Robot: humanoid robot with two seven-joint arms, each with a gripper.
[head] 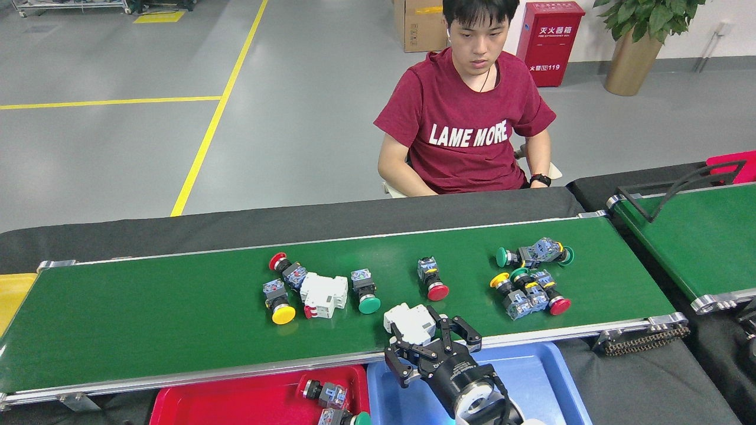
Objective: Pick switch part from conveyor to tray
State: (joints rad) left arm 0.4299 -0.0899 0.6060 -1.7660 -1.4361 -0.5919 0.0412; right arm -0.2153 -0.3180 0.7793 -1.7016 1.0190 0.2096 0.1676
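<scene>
Head view: right gripper (426, 341) at lower centre, jaws closing on the white switch part (409, 323) on the near edge of the conveyor (147, 319). Blue tray (531, 378) just below it, red tray (248, 401) lower left. Left gripper out of frame.

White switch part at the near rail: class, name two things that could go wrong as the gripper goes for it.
1. The right gripper is closing on the white switch part, which lies close to the conveyor's near rail; a late or off-centre close could nudge it off the edge.
2. The red-capped button switch lies just behind; reaching too far might knock it.
</scene>
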